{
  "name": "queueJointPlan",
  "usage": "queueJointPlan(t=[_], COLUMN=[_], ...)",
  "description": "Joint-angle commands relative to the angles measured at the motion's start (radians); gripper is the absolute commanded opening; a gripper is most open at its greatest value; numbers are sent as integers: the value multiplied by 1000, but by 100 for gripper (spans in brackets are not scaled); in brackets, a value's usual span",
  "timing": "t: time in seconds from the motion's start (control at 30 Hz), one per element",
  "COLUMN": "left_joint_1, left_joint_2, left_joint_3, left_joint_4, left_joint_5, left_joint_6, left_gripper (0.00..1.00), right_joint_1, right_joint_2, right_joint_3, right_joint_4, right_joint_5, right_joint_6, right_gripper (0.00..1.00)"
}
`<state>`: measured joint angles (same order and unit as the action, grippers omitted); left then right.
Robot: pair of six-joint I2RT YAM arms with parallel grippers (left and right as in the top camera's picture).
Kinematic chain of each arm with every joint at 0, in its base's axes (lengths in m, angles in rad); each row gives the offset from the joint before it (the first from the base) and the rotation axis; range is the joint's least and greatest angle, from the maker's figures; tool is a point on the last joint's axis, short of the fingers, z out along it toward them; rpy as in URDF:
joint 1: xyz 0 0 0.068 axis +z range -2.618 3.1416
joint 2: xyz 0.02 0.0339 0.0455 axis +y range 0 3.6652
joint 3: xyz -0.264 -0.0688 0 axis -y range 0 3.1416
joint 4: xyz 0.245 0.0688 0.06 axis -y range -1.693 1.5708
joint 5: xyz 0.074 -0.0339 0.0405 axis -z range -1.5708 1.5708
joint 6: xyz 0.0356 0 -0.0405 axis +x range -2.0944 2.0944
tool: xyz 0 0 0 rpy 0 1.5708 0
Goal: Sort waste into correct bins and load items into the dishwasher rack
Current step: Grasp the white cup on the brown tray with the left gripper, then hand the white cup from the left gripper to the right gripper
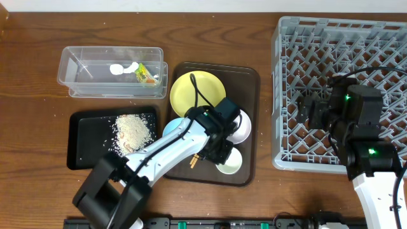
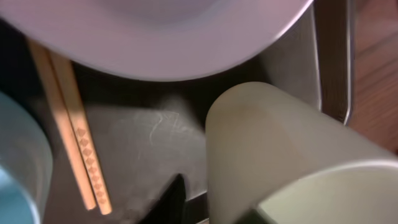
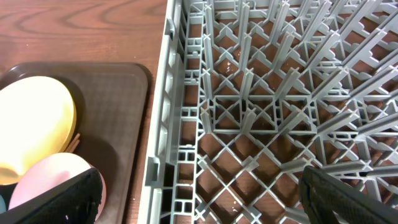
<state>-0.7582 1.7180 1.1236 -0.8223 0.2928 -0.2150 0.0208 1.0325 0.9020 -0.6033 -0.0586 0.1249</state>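
The table's [image 1: 38,38] rear-left clear tub [image 1: 82,67] holds one white scrap [image 1: 117,69] and one wrapper [image 1: 146,75], the black tray [image 1: 86,140] rice [image 1: 135,130], the brown serving tray [image 1: 248,83] one blue bowl [image 1: 172,127], yellow plate [image 1: 194,92], two chopsticks [image 2: 81,143], pinkish bowl [image 1: 243,127] and white cup [image 1: 230,162] at the left gripper [image 1: 219,149], its closure untellable, while the right gripper [image 3: 205,186] gapes above the grey rack [image 1: 331,38].

Yellow plate [image 1: 194,89], grey rack [image 1: 278,76], black tray [image 1: 89,149]

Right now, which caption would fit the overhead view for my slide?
Left tool at the small white cup on the brown tray; right tool open above the grey rack.
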Motion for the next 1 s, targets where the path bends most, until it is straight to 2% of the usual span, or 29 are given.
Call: queueJointPlan(t=[0.0,0.2,0.33,0.47,0.57,0.63,0.77,0.87,0.97], left_joint_1=[3,51,160,348,468,535,613,615,593], left_joint_2=[-9,-93,-181,-248,-240,-216,-137,-65,-10], left_joint_3=[-5,28,54,55,55,55,55,55,55], left_joint_4=[-3,-47,-40,74,201,291,431,524,584], left_joint_5=[6,68,180,326,418,466,619,823,991], left_joint_6=[7,13,41,30,-34,-114,-294,-349,-348], left_gripper=[6,6,6,6,6,6,6,6,6], right_joint_1=[5,5,5,5,5,5,5,9,23], right_joint_2=[0,0,0,4,24,48,113,182,243], right_joint_3=[19,19,19,19,19,19,19,19,19], right_joint_4=[0,2,11,36,58,63,62,69,69], right_joint_5=[6,7,57,114,83,-4,-327,-681,-920], right_joint_6=[-10,-10,-10,-10,-10,-10,-24,-138,-233], right_gripper=[99,99,99,99,99,99,99,99,99])
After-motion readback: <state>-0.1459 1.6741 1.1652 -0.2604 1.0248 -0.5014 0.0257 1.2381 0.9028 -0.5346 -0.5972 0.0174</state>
